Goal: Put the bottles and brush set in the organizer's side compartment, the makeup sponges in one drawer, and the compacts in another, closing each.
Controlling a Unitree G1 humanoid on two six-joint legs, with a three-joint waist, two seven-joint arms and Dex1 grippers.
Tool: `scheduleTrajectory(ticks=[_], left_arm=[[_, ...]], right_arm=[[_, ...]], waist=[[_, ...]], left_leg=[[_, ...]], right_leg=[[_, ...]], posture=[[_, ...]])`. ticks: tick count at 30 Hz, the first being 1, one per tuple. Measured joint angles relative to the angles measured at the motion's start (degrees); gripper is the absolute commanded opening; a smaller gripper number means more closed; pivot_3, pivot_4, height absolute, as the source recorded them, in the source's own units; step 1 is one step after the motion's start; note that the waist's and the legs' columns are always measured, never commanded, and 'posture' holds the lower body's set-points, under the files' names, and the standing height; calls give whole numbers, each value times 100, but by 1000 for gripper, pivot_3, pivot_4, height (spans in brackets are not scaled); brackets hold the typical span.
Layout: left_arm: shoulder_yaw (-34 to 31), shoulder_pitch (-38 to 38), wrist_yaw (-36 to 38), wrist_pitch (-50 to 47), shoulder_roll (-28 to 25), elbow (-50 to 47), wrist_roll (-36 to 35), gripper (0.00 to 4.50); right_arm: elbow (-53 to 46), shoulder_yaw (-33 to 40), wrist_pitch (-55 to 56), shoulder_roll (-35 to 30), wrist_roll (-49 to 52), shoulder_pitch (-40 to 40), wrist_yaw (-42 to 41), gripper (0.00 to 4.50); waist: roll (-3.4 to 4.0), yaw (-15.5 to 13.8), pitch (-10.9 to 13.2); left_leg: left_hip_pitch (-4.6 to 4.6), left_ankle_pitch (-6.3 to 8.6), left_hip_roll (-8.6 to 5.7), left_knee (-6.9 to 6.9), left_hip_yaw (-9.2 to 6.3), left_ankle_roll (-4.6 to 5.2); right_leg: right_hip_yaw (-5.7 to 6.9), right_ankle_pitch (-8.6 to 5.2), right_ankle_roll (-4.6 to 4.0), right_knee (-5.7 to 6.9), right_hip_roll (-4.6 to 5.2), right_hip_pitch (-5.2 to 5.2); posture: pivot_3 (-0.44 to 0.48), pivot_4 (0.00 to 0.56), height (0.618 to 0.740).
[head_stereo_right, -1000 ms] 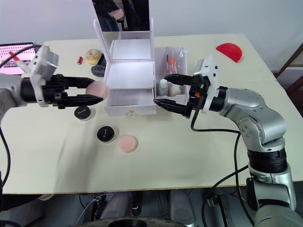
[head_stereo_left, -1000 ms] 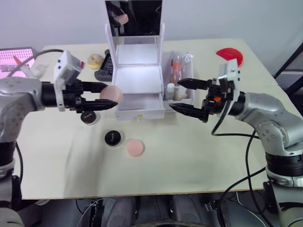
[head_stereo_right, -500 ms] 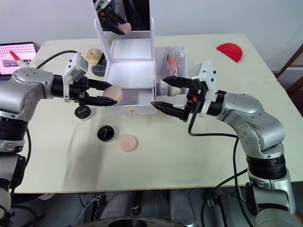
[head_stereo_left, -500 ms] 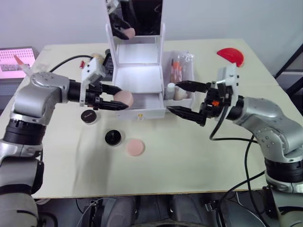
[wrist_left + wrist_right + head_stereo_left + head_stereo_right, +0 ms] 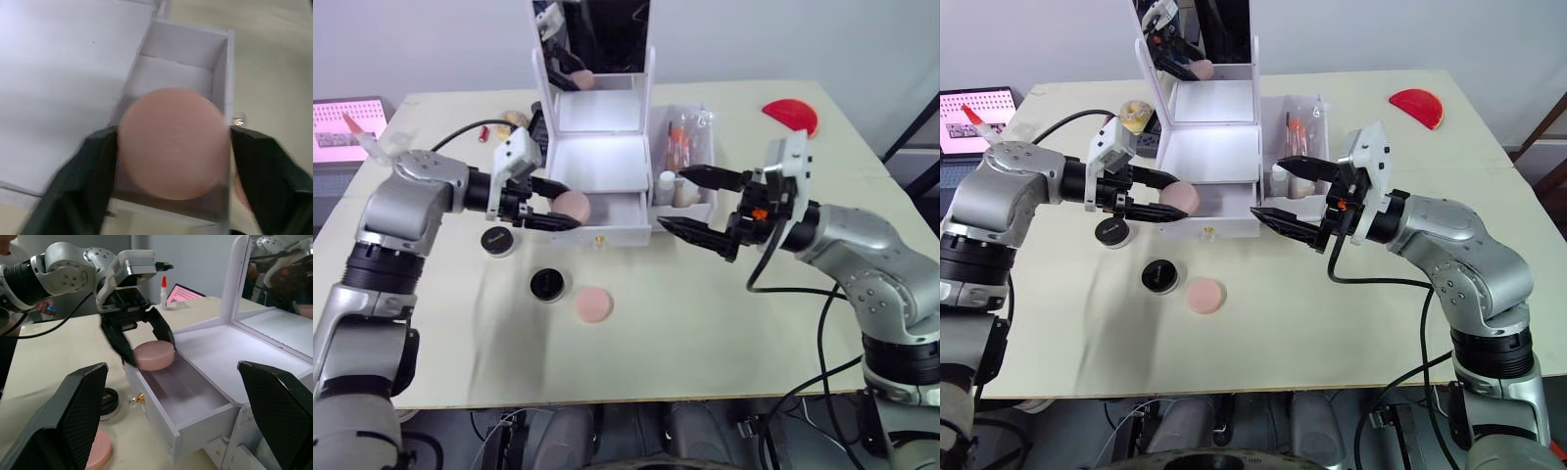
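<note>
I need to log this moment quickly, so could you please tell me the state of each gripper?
Left gripper: opening around the pink makeup sponge, over the open drawer.
Right gripper: open, holding nothing.

Organizer (image 5: 603, 162) – glossy white plastic; sponge (image 5: 173, 143) – matt, soft-looking.

Two pink sponges (image 5: 572, 205) (image 5: 593, 305) are showing, two black compacts (image 5: 497, 241) (image 5: 548, 285) are lying on the surface, and one white organizer (image 5: 597, 157) is standing with one drawer (image 5: 605, 217) open.
</note>
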State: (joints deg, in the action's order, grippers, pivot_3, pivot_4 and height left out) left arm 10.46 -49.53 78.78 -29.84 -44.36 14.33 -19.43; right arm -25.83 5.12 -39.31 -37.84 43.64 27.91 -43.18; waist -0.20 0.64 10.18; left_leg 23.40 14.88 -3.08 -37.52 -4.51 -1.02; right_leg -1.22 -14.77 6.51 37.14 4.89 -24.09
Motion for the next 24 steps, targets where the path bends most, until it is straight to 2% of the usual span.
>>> scheduleTrajectory(ticks=[17,24], left_arm=[[-301,-70,3,-563,-187,-442,-235,4466],[-873,419,214,-933,-727,-840,-732,4466]], right_arm=[[7,32,-19,0,38,-33,1,4500],[14,57,-19,-51,40,-61,-17,4500]], waist=[[-1,21,1],[-1,46,1]], left_leg=[[3,1,5,-25,-3,1],[3,1,11,-25,-2,1]], right_leg=[[-2,0,1,7,-10,5],[-5,-1,0,7,-14,2]], posture=[[0,150,740],[0,150,740]])
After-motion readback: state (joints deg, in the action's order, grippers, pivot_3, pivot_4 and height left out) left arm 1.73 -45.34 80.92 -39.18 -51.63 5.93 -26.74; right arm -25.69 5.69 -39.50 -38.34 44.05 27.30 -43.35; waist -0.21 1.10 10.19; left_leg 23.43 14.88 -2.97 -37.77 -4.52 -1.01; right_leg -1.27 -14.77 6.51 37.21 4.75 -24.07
